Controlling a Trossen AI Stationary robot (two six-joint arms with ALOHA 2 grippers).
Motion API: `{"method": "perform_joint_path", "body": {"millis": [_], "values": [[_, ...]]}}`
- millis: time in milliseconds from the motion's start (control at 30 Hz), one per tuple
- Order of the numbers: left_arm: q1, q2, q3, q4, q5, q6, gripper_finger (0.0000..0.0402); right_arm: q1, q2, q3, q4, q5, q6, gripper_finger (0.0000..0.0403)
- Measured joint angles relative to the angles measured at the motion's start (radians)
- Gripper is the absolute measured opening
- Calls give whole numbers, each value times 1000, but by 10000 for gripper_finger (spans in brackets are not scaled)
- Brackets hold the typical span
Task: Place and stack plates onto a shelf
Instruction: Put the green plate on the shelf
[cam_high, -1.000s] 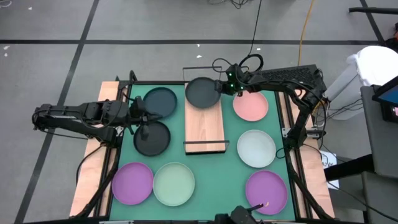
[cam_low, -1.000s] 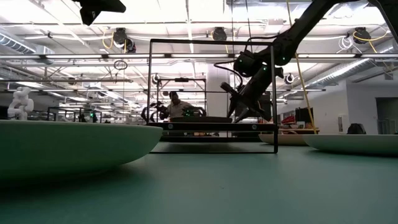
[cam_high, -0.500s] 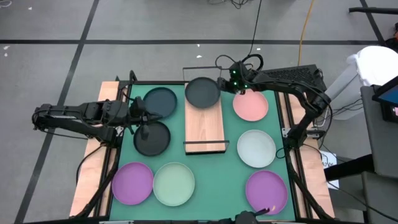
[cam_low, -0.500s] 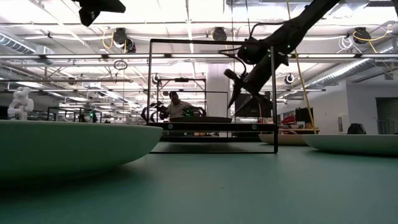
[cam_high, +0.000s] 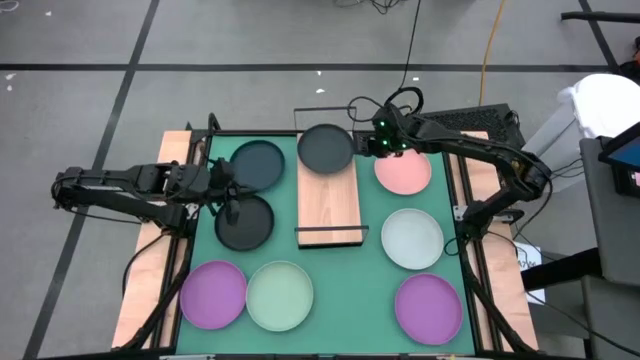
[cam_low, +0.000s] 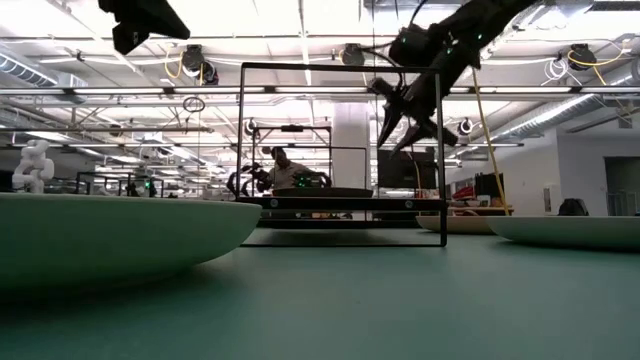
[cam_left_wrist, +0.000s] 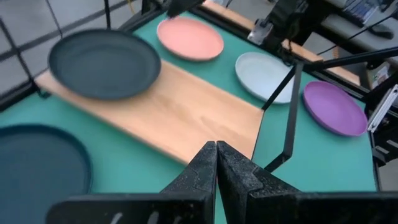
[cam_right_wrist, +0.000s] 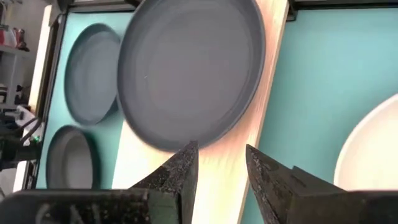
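One dark grey plate is lying flat on the shelf, at its far end, and nothing is stacked on it yet. That makes one of eight placed, so I judge the task to be only beginning.

The other seven are sitting on the green table around the shelf. Two more dark grey plates, one near the far left and one just nearer, are lying left of the shelf. A pink plate and a pale plate are lying to its right. Along the near edge are a purple plate, a second pale plate and a second purple plate.

The shelf is a long, narrow board of light wood with thin black wire frames at its ends, about one plate wide, so plates will have to go in a row or in piles. The plates are round, shallow and rimmed, all of like size, which should let them nest.

The right pincer is hanging above the table just beside the placed plate, with its jaws apart and gripping nothing. The left pincer is waiting over the two dark plates on the left, closed and empty.
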Motion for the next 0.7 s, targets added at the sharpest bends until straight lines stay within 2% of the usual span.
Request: {"method": "perform_joint_path", "body": {"millis": [400,567,700], "values": [[-4,0,0,-34,89,-19,15,159,-151,-10,-161,137,78,118],[-29,0,0,-34,119,47,18,238,-238,-88,-157,180,196,118],[-51,0,-1,-33,147,83,44,302,-325,-171,-154,223,318,118]]}}
